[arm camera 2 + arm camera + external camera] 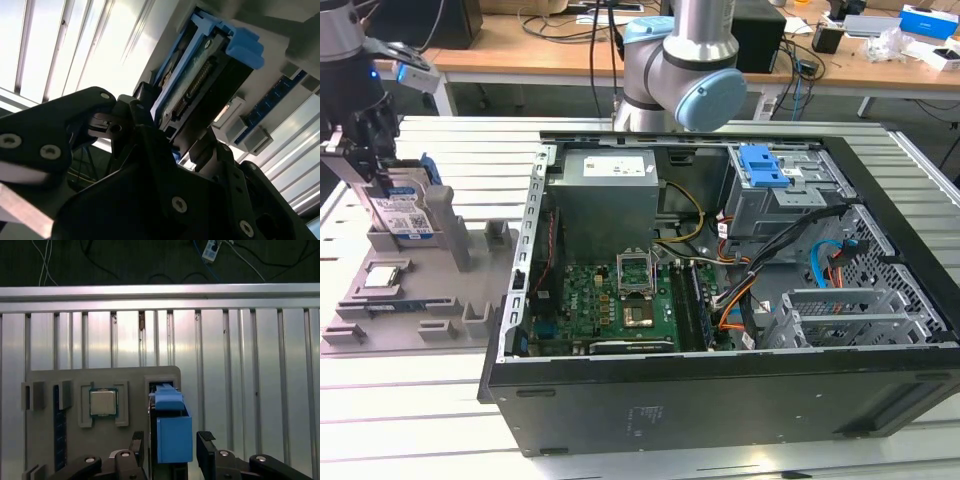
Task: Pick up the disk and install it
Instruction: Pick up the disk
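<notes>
Disk [408,215] stands upright at edge of gray tray [430,300]; gripper [170,442] jaws apart, straddling it, contact hard to judge; gripper body hides disk's top in exterior view.

A slatted aluminium table [400,400] fills the foreground; wooden desks [510,57] behind carry tangled cables [807,62] and boxes [928,20].

top of disk [392,208] hidden behind tool [378,180], label [412,222] mostly visible, arm [685,60] cropped
</notes>
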Robot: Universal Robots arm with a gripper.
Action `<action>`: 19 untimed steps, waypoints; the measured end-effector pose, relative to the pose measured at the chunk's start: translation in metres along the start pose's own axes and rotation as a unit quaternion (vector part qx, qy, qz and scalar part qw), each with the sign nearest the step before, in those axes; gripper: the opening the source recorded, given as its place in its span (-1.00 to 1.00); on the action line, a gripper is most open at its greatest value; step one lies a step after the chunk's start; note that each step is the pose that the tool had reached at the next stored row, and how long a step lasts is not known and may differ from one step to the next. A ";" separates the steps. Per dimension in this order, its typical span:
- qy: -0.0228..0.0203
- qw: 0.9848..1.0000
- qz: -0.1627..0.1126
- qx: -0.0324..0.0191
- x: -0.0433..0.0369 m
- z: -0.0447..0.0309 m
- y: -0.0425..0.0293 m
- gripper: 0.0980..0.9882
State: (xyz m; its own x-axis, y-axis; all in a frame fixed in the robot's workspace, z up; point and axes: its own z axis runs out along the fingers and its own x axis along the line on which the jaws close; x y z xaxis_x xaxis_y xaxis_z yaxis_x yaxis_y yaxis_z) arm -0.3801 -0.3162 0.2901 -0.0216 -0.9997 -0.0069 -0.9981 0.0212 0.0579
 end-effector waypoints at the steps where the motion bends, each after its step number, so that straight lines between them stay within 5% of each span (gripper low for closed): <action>1: 0.000 1.000 0.000 0.000 0.0001 0.0004 0.0005 0.00; 7: 0.001 1.000 -0.001 0.000 0.0001 0.0013 0.0007 0.00; 8: 0.001 1.000 -0.001 0.005 -0.0001 0.0015 0.0007 0.00; 9: 0.000 1.000 -0.001 0.016 0.0000 0.0016 0.0006 0.00; 12: 0.000 1.000 -0.002 0.022 0.0001 0.0016 0.0006 0.00; 19: 0.004 1.000 -0.001 0.022 0.0002 0.0074 0.0049 0.00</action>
State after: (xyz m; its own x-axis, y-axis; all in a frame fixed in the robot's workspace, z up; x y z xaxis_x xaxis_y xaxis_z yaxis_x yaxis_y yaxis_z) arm -0.3854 -0.3162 0.2830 -0.0186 -0.9998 0.0013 -0.9997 0.0186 0.0138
